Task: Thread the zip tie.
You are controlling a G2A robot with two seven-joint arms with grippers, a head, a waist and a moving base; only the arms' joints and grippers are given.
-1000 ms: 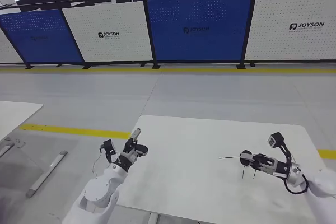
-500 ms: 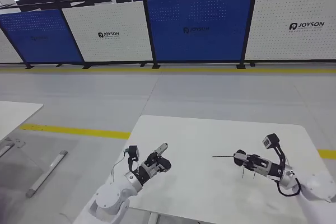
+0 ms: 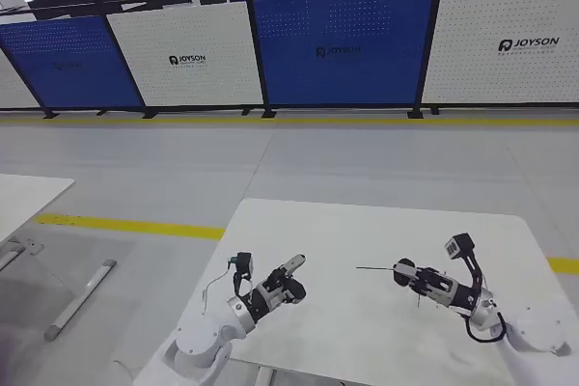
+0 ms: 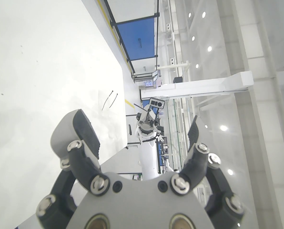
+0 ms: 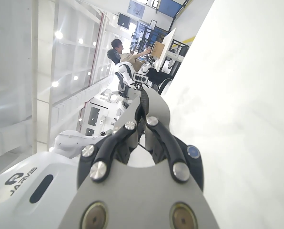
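Our right hand (image 3: 402,272) is clenched on a black zip tie (image 3: 374,269), held over the counter (image 3: 347,232) with its free end pointing toward our left hand (image 3: 293,276), which is spread wide, empty and well apart. We judge threading has not begun: next the left hand must close in and pinch that thin end precisely, so we can loop it.

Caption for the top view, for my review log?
Right end effector holds a zip tie out over the white table toward the open left end effector.
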